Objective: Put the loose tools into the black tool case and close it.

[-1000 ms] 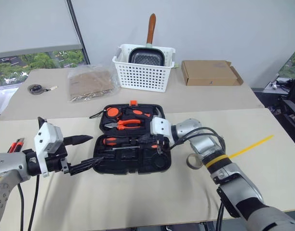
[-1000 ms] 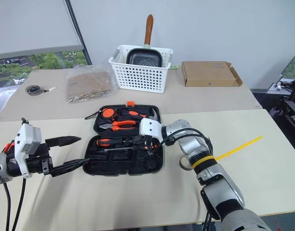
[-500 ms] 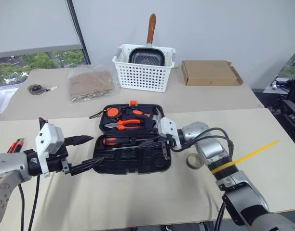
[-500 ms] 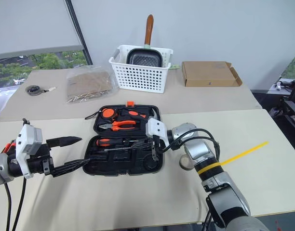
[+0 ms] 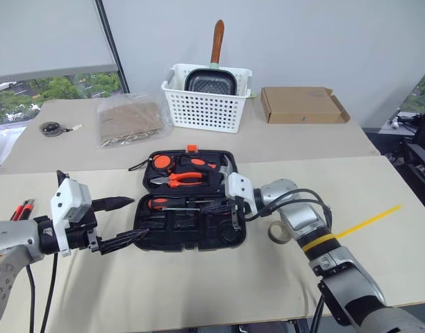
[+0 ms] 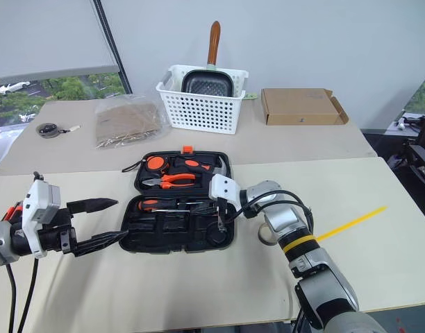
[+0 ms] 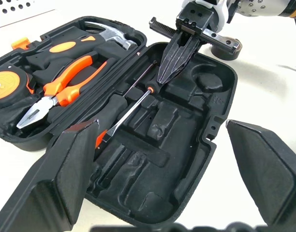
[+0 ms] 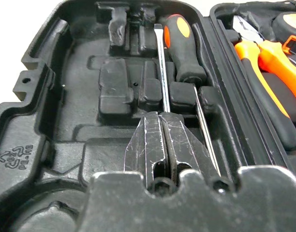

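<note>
Right pincer (image 5: 237,220) shut, empty, has backed slightly toward frame right, tips over the screwdriver (image 7: 120,121) shaft seated in the black tool case (image 5: 190,234), frame centre. Left pincer (image 5: 126,220) wide open, empty, lower left. Tape roll (image 5: 280,232) on the worktop (image 5: 198,291), so packing unfinished

Recycling triangle moulded on black tool case (image 8: 16,158); lettering unreadable.

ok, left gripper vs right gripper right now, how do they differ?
The left gripper is open, fingers spread wide; the right gripper is shut, fingers pressed together. The left gripper hovers at the near-left corner of the tool case; the right gripper points down into its near half, beside a screwdriver. Neither holds anything.
</note>
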